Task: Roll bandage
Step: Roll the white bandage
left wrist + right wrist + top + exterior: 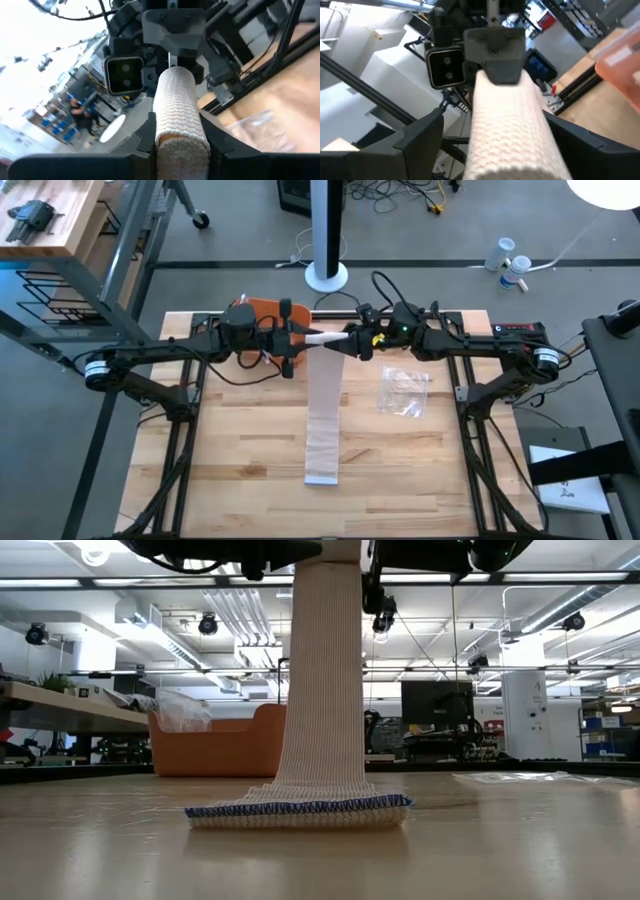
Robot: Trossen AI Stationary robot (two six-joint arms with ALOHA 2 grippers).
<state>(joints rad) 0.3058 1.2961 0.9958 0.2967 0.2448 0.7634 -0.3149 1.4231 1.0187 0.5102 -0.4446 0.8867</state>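
the left gripper (300, 338) is clenched on the bandage (324, 405) roll and the right gripper is open around it near the bench's (230, 470) far edge; most still trails unrolled toward the near edge.

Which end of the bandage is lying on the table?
The blue-edged end of the bandage lies on the table; the rolled end is held up between both grippers.

Orange bin (262, 312) behind left arm; plastic bag (404, 391) right.

left end effector (300, 338): raised mid-table, fingers clamped | right end effector (345, 337): facing it, fingers open
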